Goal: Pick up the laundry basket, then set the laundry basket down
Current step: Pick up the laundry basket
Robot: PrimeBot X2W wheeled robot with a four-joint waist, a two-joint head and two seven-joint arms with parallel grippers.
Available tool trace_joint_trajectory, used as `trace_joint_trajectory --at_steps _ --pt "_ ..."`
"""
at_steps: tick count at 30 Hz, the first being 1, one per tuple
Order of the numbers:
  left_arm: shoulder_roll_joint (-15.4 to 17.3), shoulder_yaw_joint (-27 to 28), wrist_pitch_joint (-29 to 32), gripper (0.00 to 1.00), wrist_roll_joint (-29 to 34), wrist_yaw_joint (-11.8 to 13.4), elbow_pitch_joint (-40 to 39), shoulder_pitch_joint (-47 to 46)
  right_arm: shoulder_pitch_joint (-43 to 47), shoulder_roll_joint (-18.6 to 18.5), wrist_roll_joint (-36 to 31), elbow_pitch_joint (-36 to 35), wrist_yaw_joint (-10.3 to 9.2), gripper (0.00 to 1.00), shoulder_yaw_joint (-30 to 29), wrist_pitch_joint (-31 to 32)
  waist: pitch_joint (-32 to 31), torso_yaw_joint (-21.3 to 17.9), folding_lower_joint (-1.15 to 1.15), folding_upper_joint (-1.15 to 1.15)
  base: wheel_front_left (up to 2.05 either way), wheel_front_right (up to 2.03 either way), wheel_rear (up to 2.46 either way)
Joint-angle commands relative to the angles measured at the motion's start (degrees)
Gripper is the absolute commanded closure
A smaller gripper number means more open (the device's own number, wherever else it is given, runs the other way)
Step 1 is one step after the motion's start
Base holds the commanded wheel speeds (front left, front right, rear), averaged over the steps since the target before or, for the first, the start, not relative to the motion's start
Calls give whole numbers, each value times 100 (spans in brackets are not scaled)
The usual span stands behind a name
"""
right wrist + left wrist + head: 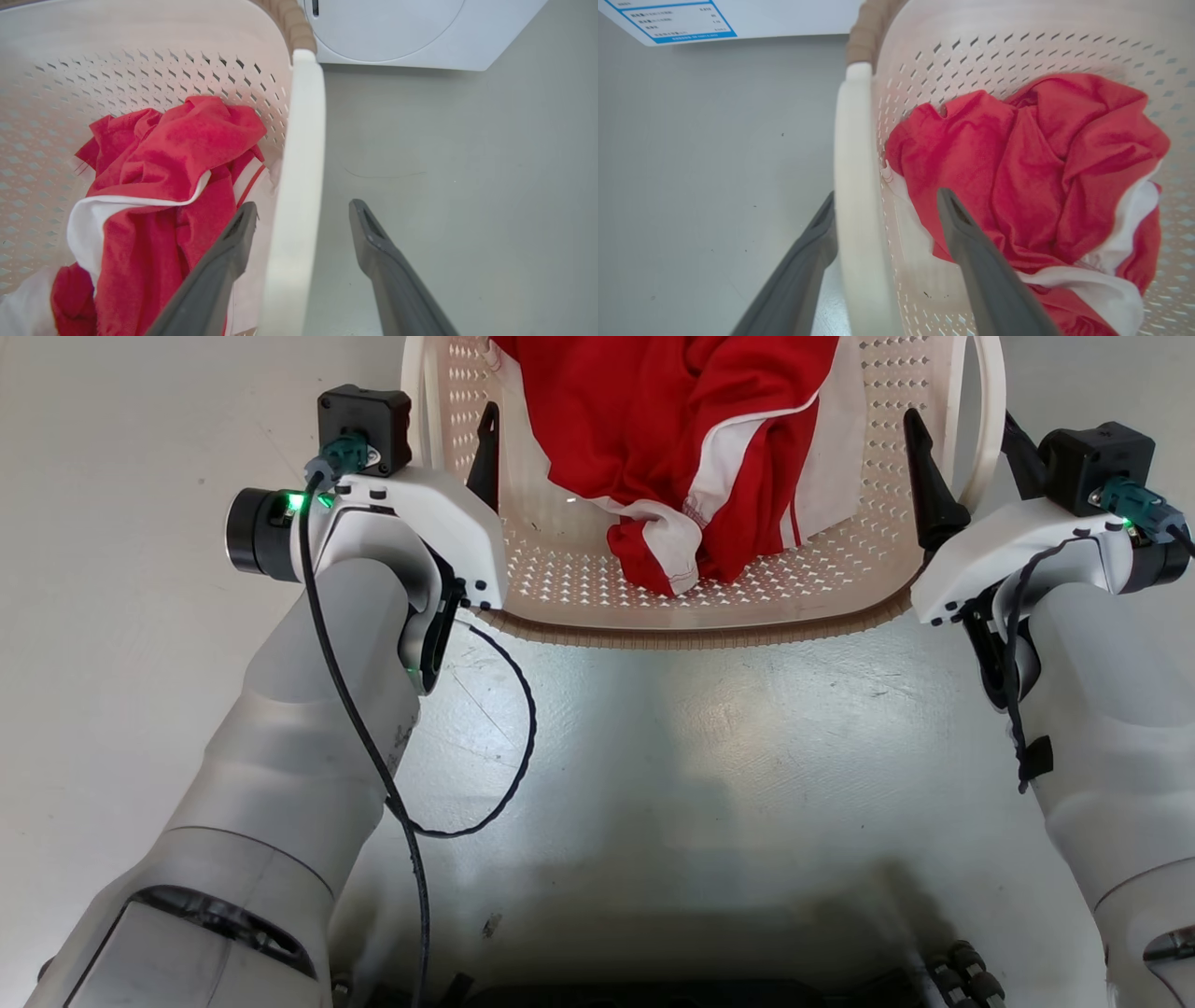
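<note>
Below, the laundry basket [709, 621] rests on the floor [672, 756], holding a red-and-white garment [672, 429]. Left gripper [887, 198] and right gripper [303, 208] each straddle one white side handle [852, 163], jaws spread wide.

Laundry basket [560, 569]: cream-white plastic, rounded-rectangular, walls perforated, bottom solid, brown woven-look rim [691, 637]. Stands upright, open side up, on the grey floor [700, 756]. White side handles, one each side: left handle [854, 186], right handle [299, 163]. Contents: one crumpled red-and-white garment [672, 439], heaped toward the far side.
</note>
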Motion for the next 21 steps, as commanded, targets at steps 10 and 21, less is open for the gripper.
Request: trace_joint_trajectory --at_steps 10,21 --pt "126 -279 -27 100 -116 51 170 -50 21 144 123 244 34 100 264 -61 -43 6 0 0 0 0 0" --pt "126 -533 -28 100 -282 87 477 188 90 329 242 935 34 100 549 -61 -495 -98 0 0 0 0 0"
